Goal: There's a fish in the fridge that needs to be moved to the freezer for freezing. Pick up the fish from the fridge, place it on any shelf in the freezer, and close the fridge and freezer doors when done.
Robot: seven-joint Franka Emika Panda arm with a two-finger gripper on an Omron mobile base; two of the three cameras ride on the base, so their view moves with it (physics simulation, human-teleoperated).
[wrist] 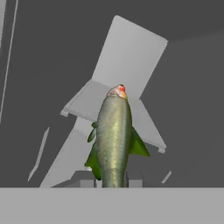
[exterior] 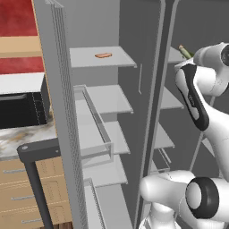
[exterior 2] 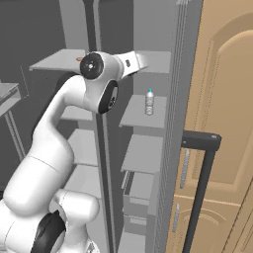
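While fish [wrist: 113, 135] juts toward 12 o'clock in hand view, gripper [wrist: 113, 181] clamps its tail end; fish off shelves, held above shelf [wrist: 127, 65]; likely slick, limp, light; mid-body hold steadier.

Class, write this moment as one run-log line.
stage: fish carried | gripper: shut on fish | fridge door: open | freezer door: open | water bottle: upright on freezer shelf
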